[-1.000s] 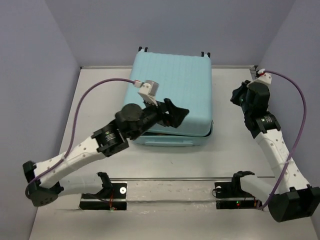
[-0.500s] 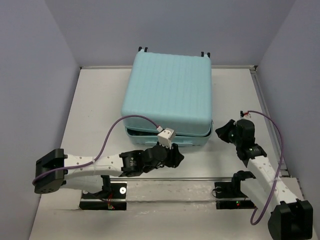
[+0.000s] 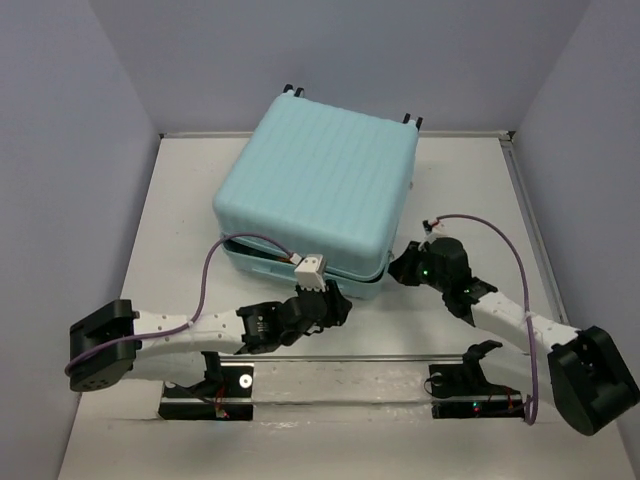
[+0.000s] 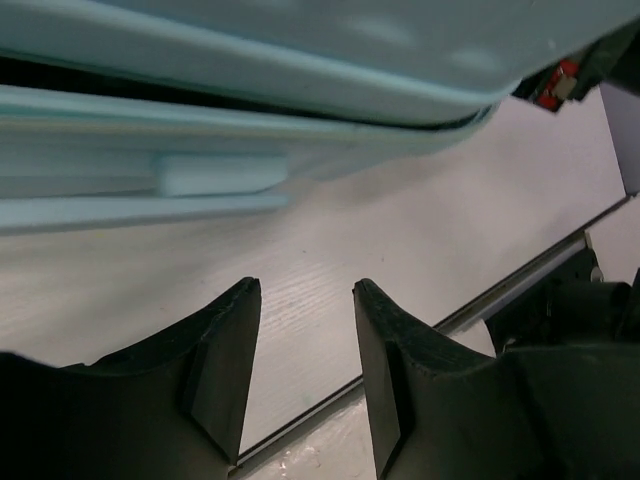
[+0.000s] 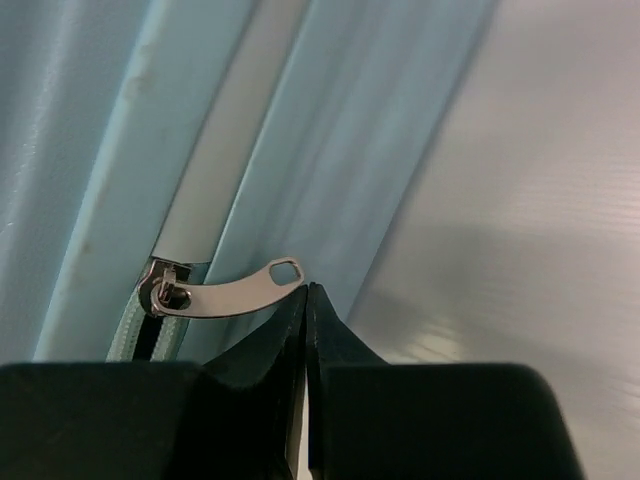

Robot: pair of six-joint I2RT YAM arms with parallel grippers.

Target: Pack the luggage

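Left claw is raised above the table at the near front edge of the luggage, and from above its jaws cannot be read. The right claw sits at the case's near right corner. The pale aqua case lies flat in the middle of the table, turned a little askew, with its ribbed lid on top, wheels at the far side and a dark slit along the near seam. From the left wrist, the left claw stands partly open with bare table between its black pads and nothing held. Just ahead, the luggage shows smooth moulded edges, a dark gap between its halves and a small raised block on the lower half. From the right wrist, the right claw is pressed fully closed, its tips at the end of a thin metal zipper pull — whether they pinch it cannot be told. The luggage there is glossy and grooved. The shell looks stiff, slick and far too broad to grasp, so it would likely slide rather than lift — the pull tab or the lid's lip seems the sensible hold.
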